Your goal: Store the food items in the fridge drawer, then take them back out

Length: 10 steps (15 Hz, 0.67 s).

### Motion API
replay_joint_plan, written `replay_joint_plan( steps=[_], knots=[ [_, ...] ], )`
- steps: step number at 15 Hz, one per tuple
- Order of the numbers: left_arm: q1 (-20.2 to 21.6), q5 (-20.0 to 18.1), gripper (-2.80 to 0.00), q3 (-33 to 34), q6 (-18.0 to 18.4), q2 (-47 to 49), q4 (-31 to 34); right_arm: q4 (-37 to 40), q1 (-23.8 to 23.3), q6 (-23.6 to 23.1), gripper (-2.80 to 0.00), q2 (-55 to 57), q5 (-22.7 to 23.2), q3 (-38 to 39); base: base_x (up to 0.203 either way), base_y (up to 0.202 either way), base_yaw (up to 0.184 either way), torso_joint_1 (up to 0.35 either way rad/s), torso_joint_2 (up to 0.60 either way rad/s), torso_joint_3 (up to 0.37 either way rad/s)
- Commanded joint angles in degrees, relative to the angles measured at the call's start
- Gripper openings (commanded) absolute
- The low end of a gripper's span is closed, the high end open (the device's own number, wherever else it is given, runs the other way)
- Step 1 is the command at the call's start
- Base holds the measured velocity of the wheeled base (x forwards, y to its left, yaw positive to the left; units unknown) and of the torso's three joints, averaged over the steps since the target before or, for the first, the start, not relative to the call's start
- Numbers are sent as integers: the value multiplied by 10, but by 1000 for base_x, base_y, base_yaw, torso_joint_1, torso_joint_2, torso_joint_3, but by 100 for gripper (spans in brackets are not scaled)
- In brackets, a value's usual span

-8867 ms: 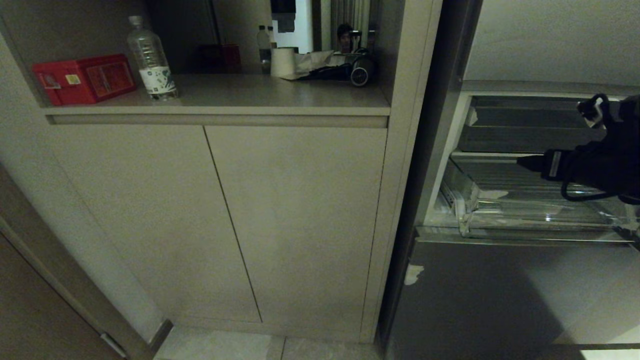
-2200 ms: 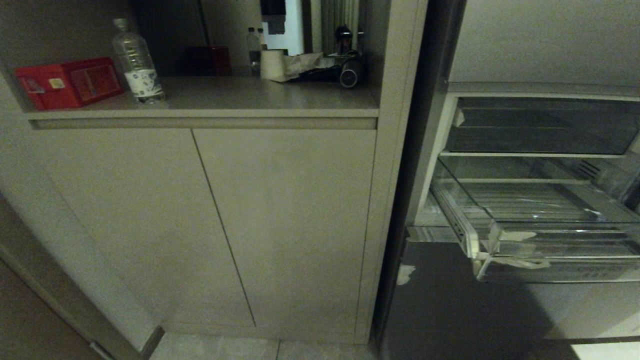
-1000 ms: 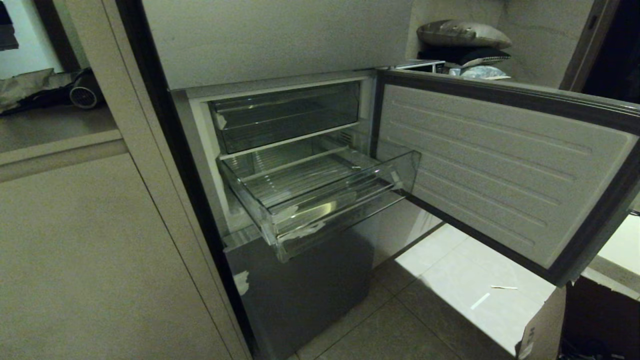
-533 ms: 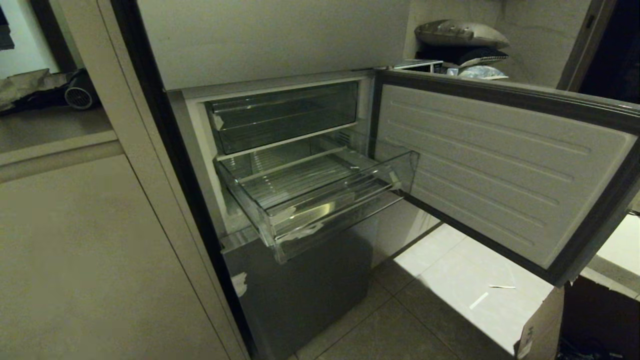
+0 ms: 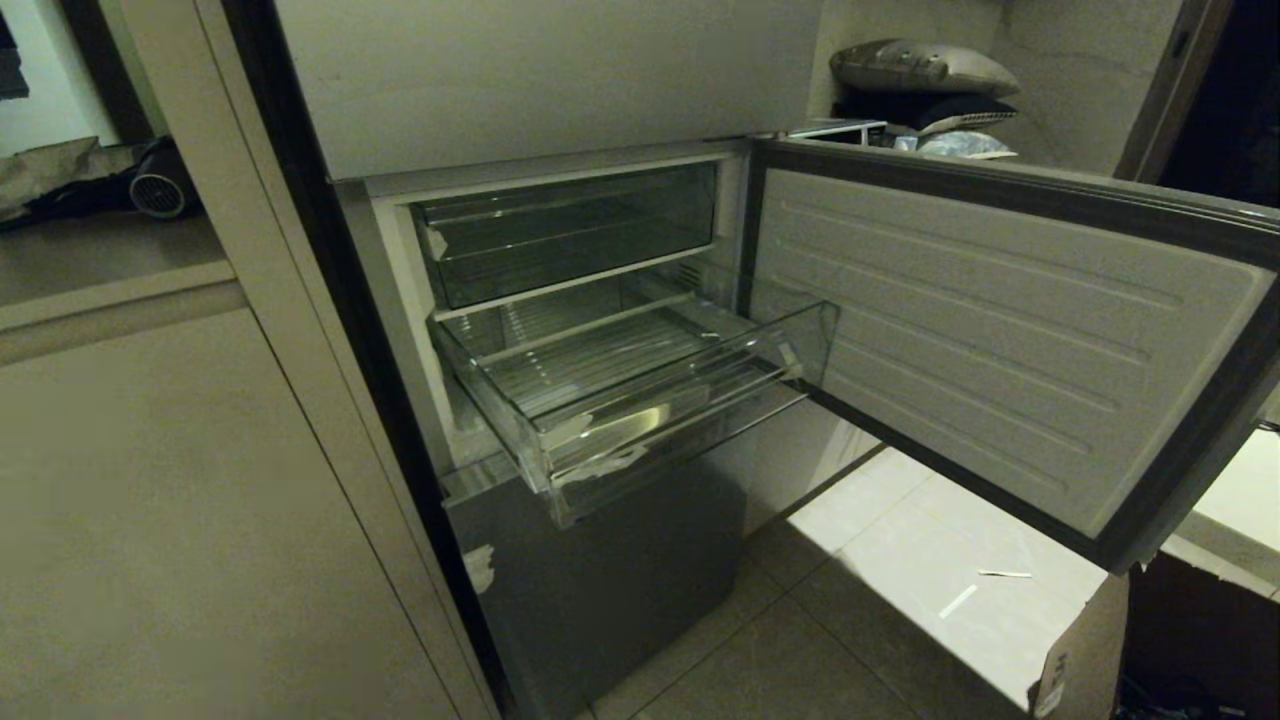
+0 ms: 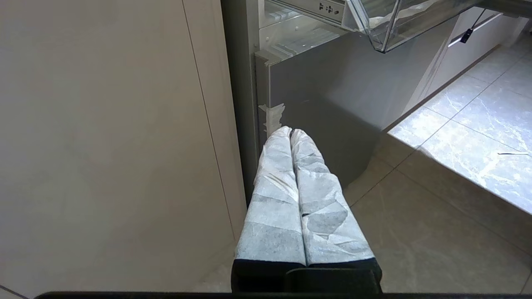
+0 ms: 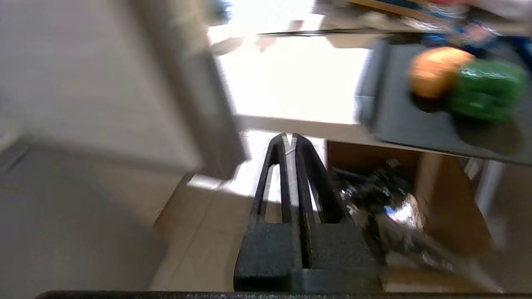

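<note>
this is looking like a home kitchen corner: a built-in fridge (image 5: 560,330) is standing with its door (image 5: 1010,340) swung open to the right, beige cabinet fronts (image 5: 180,520) are running along its left, pale floor tiles (image 5: 900,590) are lying below, and cushions (image 5: 925,68) are sitting piled far right.

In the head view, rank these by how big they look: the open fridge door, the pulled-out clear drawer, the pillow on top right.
1. Open fridge door, though it is nearest the camera.
2. Clear fridge drawer.
3. Pillow, farther back, so its true size is unsure.
</note>
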Motion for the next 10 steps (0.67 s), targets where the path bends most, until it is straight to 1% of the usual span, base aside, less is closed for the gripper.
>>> replay_joint_plan(
  steps=[1,2,4,7,9,10],
  knots=[
    [0,0,-280,0,0,1,1,-54,-131,16,0,136,62,-4,0,0,0,0,0,0],
    [0,0,-280,0,0,1,0,-81,-164,22,0,173,88,-3,0,0,0,0,0,0],
    [0,0,-280,0,0,1,0,-134,-197,28,0,232,115,-2,0,0,0,0,0,0],
    [0,0,-280,0,0,1,0,-215,-232,23,0,322,123,-3,0,0,0,0,0,0],
    [0,0,-280,0,0,1,0,-273,-243,6,0,380,124,-8,0,0,0,0,0,0],
    [0,0,-280,0,0,1,0,-285,-255,-10,0,401,123,-13,0,0,0,0,0,0]
  ],
)
